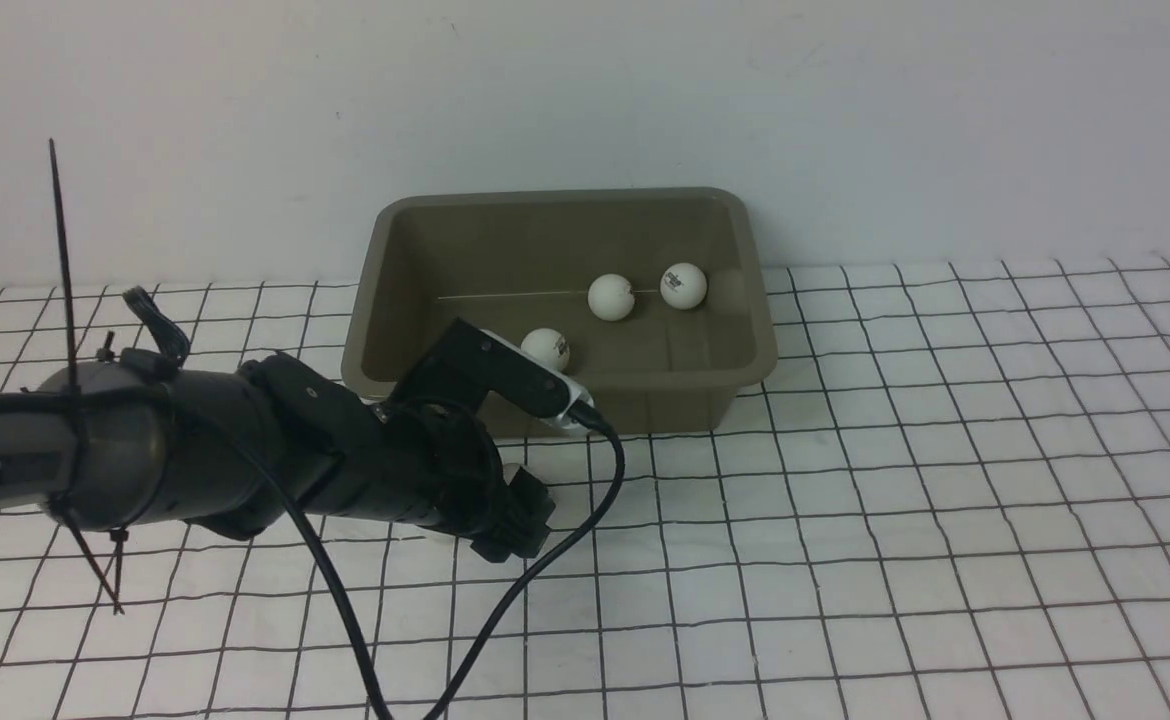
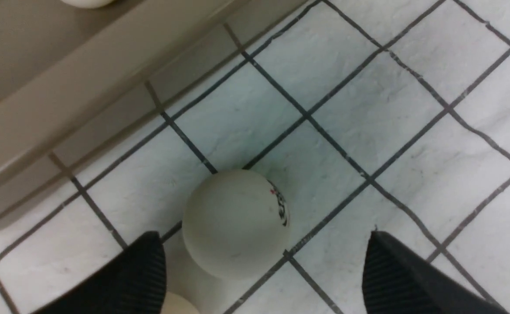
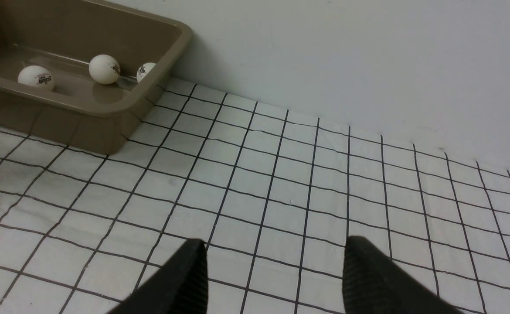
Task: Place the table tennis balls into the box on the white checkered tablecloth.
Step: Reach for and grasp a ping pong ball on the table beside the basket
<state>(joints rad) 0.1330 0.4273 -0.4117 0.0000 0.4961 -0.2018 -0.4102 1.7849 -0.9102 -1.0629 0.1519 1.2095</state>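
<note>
The box (image 1: 755, 340) stands on the cloth (image 1: 945, 480) that covers the worktop, close to the wall (image 1: 585, 90). 3 balls lie on its floor. The 1st ball (image 1: 546, 348) is near the front wall, the 2nd ball (image 1: 611, 297) is further back, and the 3rd ball (image 1: 683, 286) is just beside the 2nd, toward the robot's right.

The left arm (image 1: 145, 450) reaches in from the left, low over the cloth, with a black cable (image 1: 585, 520) looping off it. Its tip is just in front of the box's near wall.

In the left wrist view the left end effector (image 2: 264, 237) has its fingers (image 2: 128, 279) spread wide. A 4th ball (image 2: 236, 222), with a dark logo on its side, sits between them, nearer 1 finger. Neither finger grips it, and a gap shows on each side. This ball is outside the box, over the cloth and near the box's front wall. I cannot tell for sure whether it rests on the cloth. The edge of a 5th ball (image 2: 178, 306) shows at the frame's rim by the same finger.

The right end effector (image 3: 274, 244) hangs over bare cloth, well to the right of the box. Its fingers are apart with nothing between them.
</note>
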